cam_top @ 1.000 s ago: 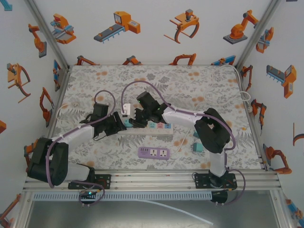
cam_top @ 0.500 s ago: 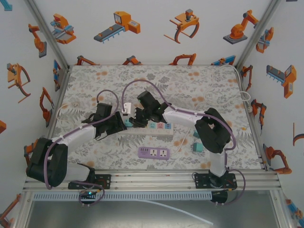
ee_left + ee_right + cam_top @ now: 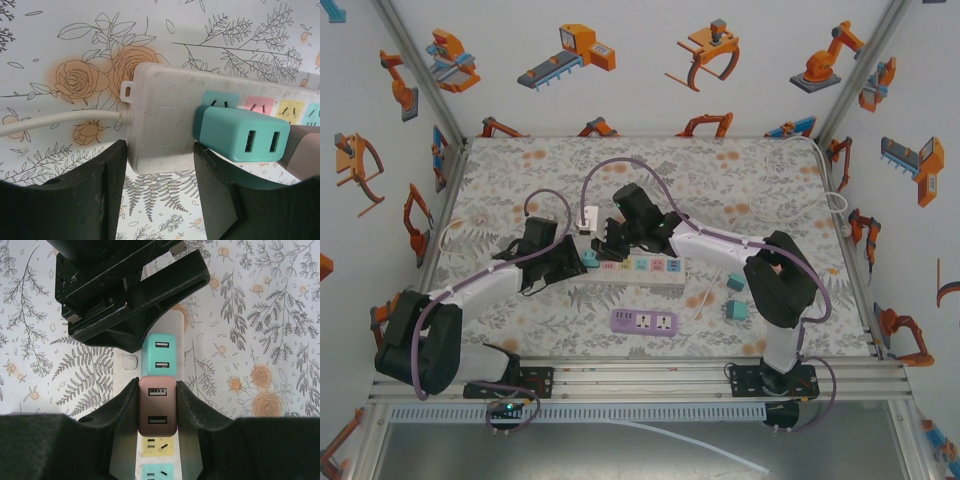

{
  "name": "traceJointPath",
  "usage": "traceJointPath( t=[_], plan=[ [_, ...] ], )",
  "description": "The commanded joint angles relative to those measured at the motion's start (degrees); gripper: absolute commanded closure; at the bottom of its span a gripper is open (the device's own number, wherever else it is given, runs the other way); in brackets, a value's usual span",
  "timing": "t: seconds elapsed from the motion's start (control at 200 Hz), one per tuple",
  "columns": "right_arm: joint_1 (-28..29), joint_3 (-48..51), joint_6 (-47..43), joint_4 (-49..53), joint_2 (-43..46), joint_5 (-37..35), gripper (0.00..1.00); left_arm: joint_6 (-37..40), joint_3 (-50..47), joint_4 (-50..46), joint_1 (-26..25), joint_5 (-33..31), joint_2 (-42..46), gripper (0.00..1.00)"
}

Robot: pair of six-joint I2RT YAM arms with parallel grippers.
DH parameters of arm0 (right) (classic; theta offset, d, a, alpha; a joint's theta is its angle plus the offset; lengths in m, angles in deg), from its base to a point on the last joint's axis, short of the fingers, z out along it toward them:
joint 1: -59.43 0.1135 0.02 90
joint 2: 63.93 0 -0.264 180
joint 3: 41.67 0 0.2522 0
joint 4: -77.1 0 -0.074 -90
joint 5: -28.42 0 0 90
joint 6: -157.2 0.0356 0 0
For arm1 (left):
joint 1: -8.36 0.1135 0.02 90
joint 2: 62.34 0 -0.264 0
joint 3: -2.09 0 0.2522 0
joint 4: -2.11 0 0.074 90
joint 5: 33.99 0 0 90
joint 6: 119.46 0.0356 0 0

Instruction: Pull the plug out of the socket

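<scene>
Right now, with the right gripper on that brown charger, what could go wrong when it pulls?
The left gripper flanks only the cable end of the white plastic power strip, so the strip may lift with the pull. The right gripper clamps the brown block-shaped USB charger by smooth sides and might slip. The teal block-shaped USB charger stands right beside it and could get knocked.

Right tool (image 3: 157,390) clamps brown plug (image 3: 157,412); teal plug (image 3: 158,355) just beyond
</scene>
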Motion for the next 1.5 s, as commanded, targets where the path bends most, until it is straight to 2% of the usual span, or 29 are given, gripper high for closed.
traceJointPath(
  t=[0.0,0.215,0.34,0.456,0.561,0.671,0.786,0.906,1.142,1.292,1.497],
  plan=[
    [0.3,0.8,1.8,-5.0,3.1,1.9,0.96,1.9,-0.8,-6.1,-0.3,-4.1,0.3,0.48],
    [0.3,4.7,10.3,-9.9,8.3,-1.5,0.97,2.9,-0.9,-5.4,-0.5,-1.7,7.6,0.47],
    [0.3,6.8,20.8,-12.4,12.0,-8.0,0.98,4.2,-0.8,-5.1,-1.0,0.4,13.6,0.46],
    [-0.5,6.6,31.7,-8.8,15.5,-16.3,0.98,6.7,-0.9,-4.7,-1.8,4.1,19.7,0.45],
    [-2.9,7.9,40.3,-6.3,18.9,-18.6,0.98,9.8,-0.9,-3.9,-3.5,8.4,24.8,0.43],
    [-7.7,12.0,50.1,-6.9,23.5,-16.9,0.97,12.5,-0.8,-2.6,-5.7,11.7,29.0,0.42],
    [-15.3,17.9,60.3,-7.9,28.8,-13.8,0.97,15.0,-0.8,-0.7,-8.1,14.6,32.3,0.41],
    [-22.2,24.3,65.5,-7.0,35.1,-14.4,0.97,17.4,-0.7,1.8,-10.5,17.4,34.2,0.4],
    [-37.7,36.7,75.3,-2.2,48.2,-21.0,0.95,21.9,0.5,4.0,-14.8,21.2,33.3,0.32],
    [-47.5,44.5,83.2,2.0,56.6,-26.3,0.95,23.6,1.0,3.8,-16.5,19.6,32.5,0.18],
    [-50.2,50.6,88.5,15.8,68.3,-42.4,0.93,23.9,0.6,3.6,-16.9,16.2,33.0,0.01]
  ],
)
